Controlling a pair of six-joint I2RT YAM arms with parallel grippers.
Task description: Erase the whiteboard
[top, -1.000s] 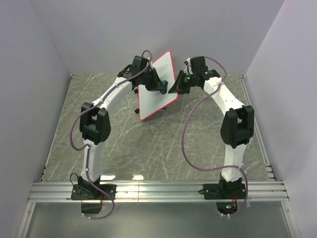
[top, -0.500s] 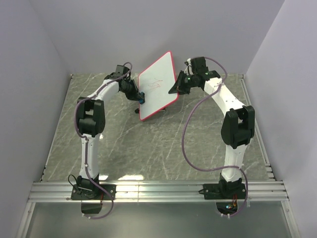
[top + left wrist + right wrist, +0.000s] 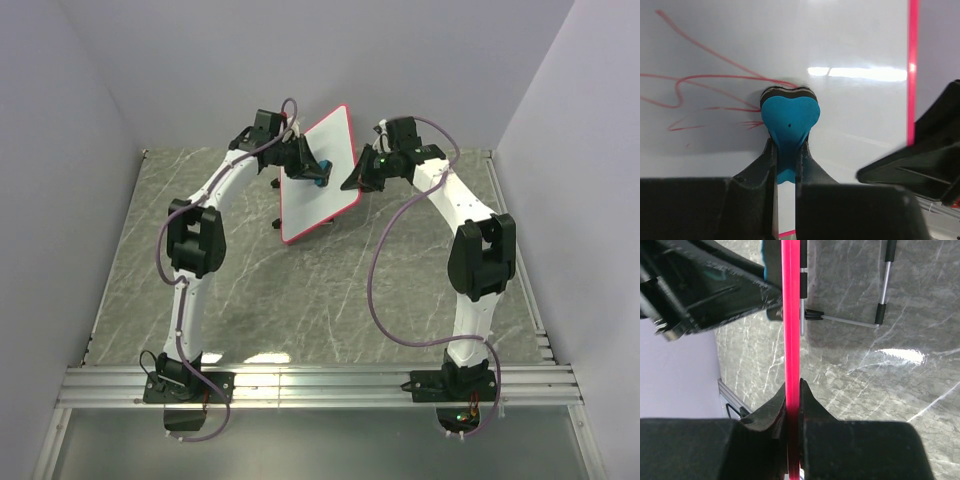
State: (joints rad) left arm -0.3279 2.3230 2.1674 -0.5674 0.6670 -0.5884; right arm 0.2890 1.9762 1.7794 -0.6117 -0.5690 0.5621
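The whiteboard (image 3: 322,195), white with a pink-red rim, stands tilted above the table at the back centre. My right gripper (image 3: 352,178) is shut on its right rim, seen edge-on in the right wrist view (image 3: 791,340). My left gripper (image 3: 308,165) is shut on a small blue eraser (image 3: 789,120) and presses it against the board face (image 3: 850,40). Red scribbles (image 3: 705,85) run to the left of the eraser. The eraser also shows in the top view (image 3: 318,171).
The grey marbled table (image 3: 300,290) lies below. The board's wire stand with black feet (image 3: 880,300) hangs behind the board. Pale walls enclose the table on three sides. A metal rail (image 3: 320,385) runs along the near edge.
My left gripper swung off the board to its left edge, then came back onto the upper face with the eraser. The right gripper and the board held still.
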